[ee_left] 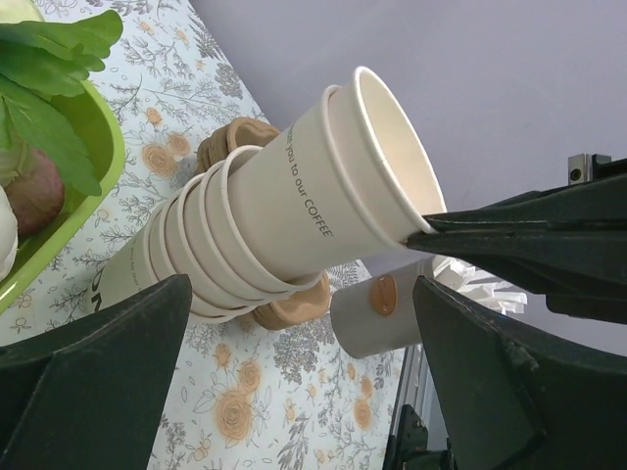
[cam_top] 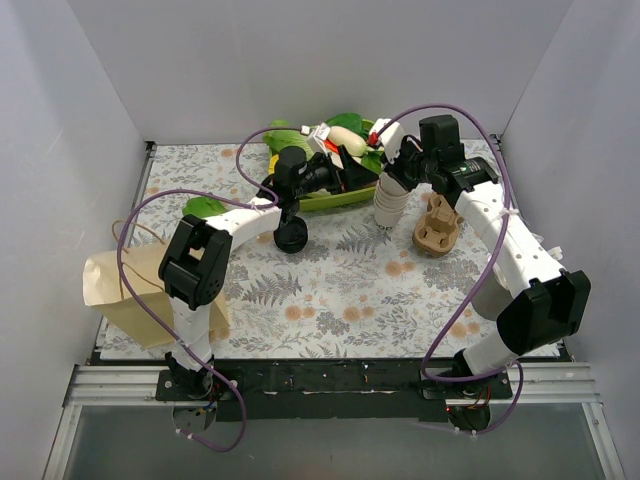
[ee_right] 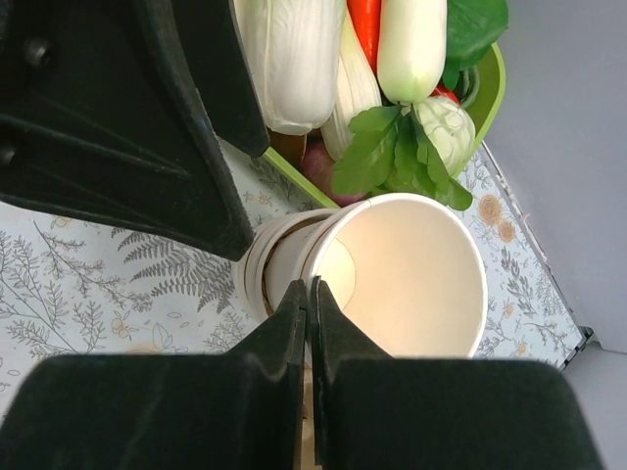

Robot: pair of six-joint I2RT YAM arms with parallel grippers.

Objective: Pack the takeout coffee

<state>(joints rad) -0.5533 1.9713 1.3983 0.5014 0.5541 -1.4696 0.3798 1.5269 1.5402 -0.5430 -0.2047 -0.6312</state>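
A stack of lidless cream paper cups (cam_top: 389,205) stands right of the green tray. My right gripper (cam_top: 393,172) is shut on the rim of the top cup (ee_right: 411,269), one finger inside and one outside, and the cup sits tilted in the stack (ee_left: 294,211). My left gripper (cam_top: 343,182) is open and empty, its fingers (ee_left: 118,343) wide apart and pointing at the stack from its left. A round black thing (cam_top: 290,237) stands on the table under the left wrist. I cannot tell whether it is the lidded takeout coffee.
A green tray (cam_top: 322,202) of vegetables sits at the back centre. A brown cardboard cup carrier (cam_top: 437,226) lies right of the stack. A brown paper bag (cam_top: 125,285) lies at the left, near the front. Grey walls enclose the table.
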